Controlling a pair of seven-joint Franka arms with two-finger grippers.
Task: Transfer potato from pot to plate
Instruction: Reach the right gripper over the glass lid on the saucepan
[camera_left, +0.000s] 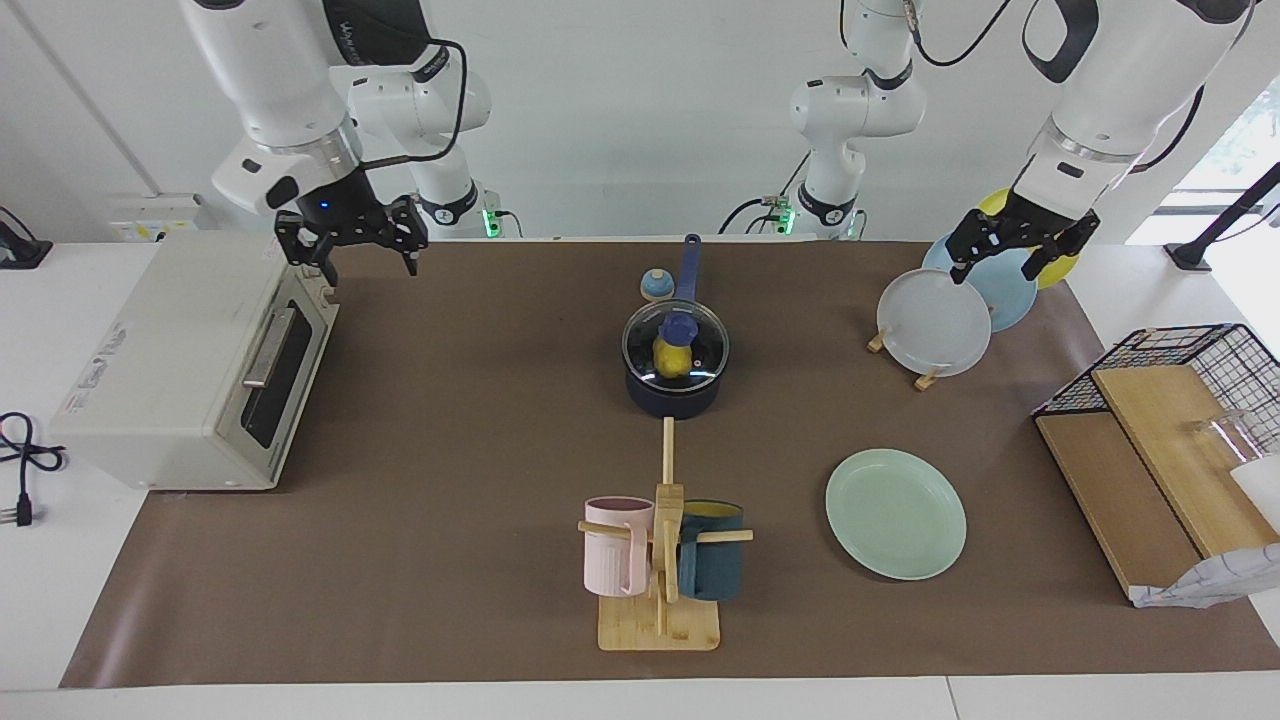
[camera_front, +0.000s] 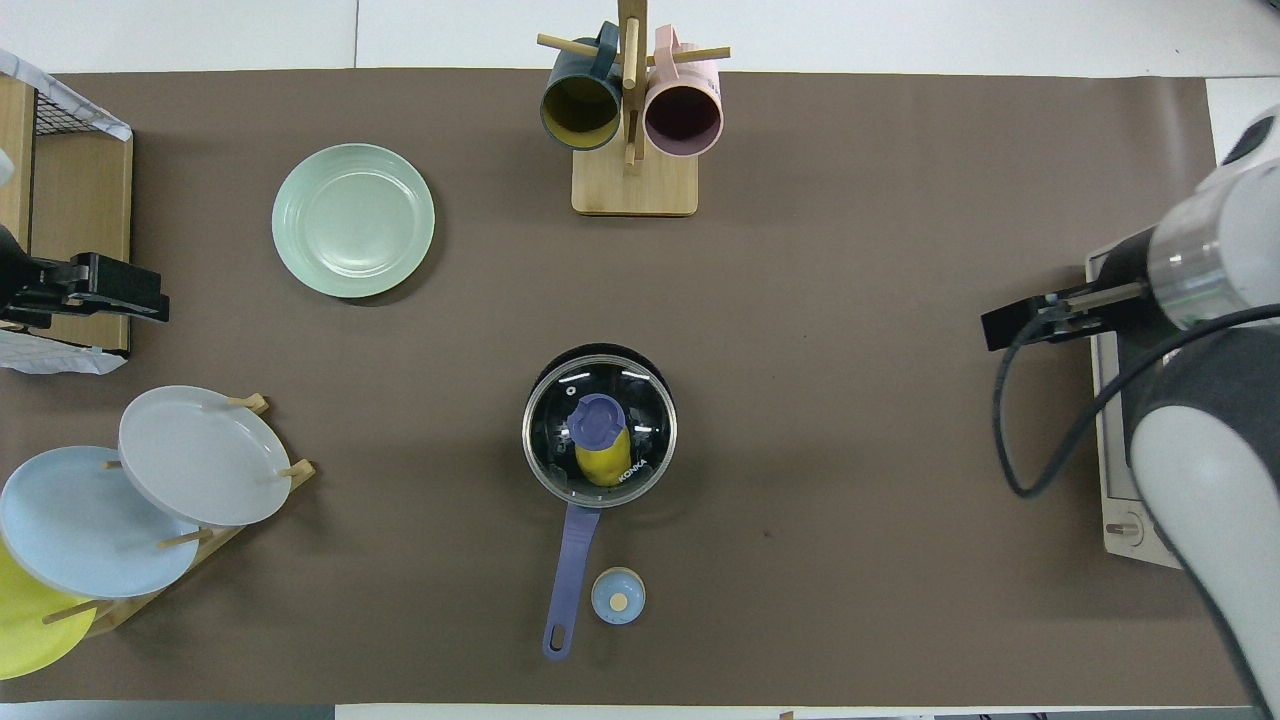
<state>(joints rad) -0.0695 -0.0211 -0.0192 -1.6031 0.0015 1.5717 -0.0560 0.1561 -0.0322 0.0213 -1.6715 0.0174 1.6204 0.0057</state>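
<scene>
Potato (camera_left: 668, 358) looks light, hard, lumpy; it sits under the pot (camera_left: 676, 395) lid (camera_left: 676, 345), so grip its waist; both grippers' fingers wide, empty

We see a white table (camera_left: 500, 700) covered by a brown mat (camera_left: 480, 420). On the mat stand the pot (camera_left: 676, 392) at the middle (glass lid on), a small blue knob-like piece (camera_left: 655, 286) beside its handle, the plate (camera_left: 895, 513), a mug tree (camera_left: 659, 610), and a plate rack (camera_left: 935, 325). A toaster oven (camera_left: 190, 370) sits at the right arm's end, a wire basket with boards (camera_left: 1160, 430) at the left arm's end.
</scene>
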